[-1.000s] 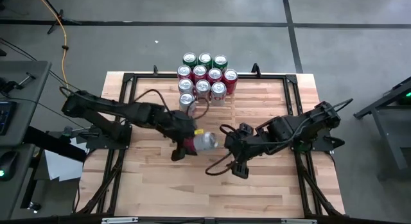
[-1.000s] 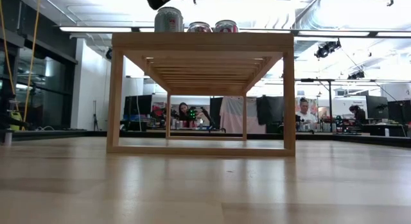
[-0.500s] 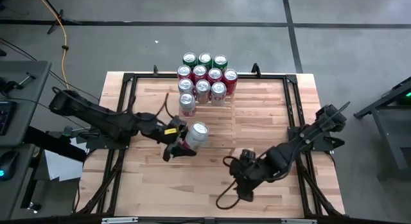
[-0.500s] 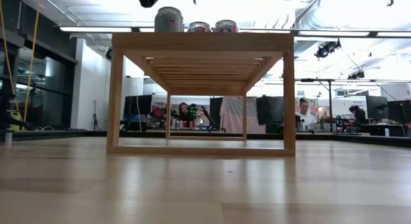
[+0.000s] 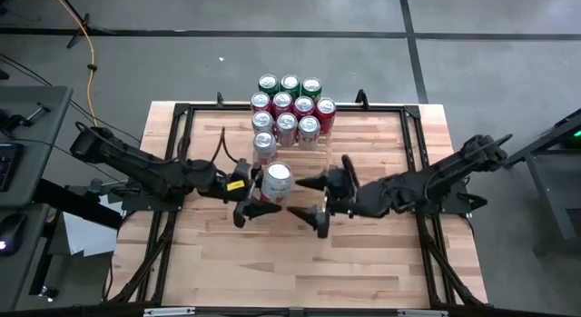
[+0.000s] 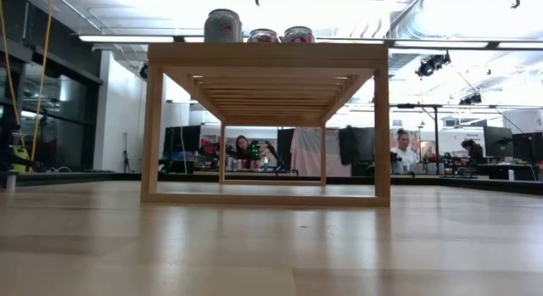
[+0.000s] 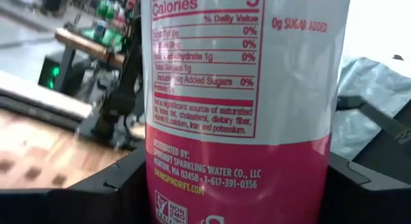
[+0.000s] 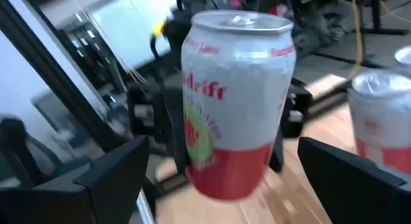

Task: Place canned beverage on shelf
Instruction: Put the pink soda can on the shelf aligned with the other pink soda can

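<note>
So the left end effector [image 5: 257,192] is clamped around a can [image 5: 277,178], one finger on each side, holding it upright well above the worktop [image 5: 381,253]. The left wrist view is basically all can [image 7: 247,89]: white label with the nutrition panel up top, pink band below, dark fingers [image 7: 83,192] hugging both sides.

The right end effector [image 5: 310,201] sits just beside that can on the other side with its fingers spread wide, nothing in them. In its wrist view the can [image 8: 234,102] stands between the two dark fingers [image 8: 96,179] with a gap on each side, not touching as far as I can tell, and the left end effector is gripping it from behind.

The shelf [image 6: 267,54] is at the far edge of the worktop with a bunch of cans [image 5: 289,106] already on it, red ones and green ones. The held can is near the closest of those but still off the shelf, over the middle of the worktop
</note>
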Controlling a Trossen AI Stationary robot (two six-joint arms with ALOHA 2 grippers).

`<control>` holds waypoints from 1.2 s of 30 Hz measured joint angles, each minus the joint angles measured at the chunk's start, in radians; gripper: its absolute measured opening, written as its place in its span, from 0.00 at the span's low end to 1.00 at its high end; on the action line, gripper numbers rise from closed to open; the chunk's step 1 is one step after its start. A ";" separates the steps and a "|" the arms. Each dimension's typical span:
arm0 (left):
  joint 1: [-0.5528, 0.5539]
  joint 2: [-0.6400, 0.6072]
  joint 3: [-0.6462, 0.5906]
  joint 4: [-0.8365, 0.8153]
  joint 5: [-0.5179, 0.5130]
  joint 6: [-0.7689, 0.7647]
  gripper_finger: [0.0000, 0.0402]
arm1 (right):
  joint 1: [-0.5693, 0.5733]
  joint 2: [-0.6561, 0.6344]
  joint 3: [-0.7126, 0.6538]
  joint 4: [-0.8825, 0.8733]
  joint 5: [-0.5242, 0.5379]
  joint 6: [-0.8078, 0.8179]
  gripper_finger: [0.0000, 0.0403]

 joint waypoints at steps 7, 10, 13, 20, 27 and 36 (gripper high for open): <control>0.023 0.000 0.006 0.075 0.171 -0.031 0.69 | -0.106 0.006 -0.002 0.141 -0.227 -0.017 0.95; 0.037 0.000 0.006 0.095 0.297 -0.095 0.69 | -0.137 0.008 -0.002 0.183 -0.358 -0.017 0.95; 0.041 0.000 0.006 0.086 0.347 -0.107 0.69 | -0.159 0.008 -0.002 0.231 -0.492 -0.017 0.95; 0.061 0.020 0.006 0.107 0.352 -0.118 0.69 | -0.181 0.017 -0.002 0.253 -0.548 -0.033 0.95; 0.082 0.079 0.006 0.174 0.378 -0.155 0.69 | -0.192 0.051 -0.002 0.272 -0.577 -0.035 0.95; 0.093 0.105 0.006 0.188 0.380 -0.156 0.69 | -0.188 0.053 -0.003 0.260 -0.581 -0.071 0.93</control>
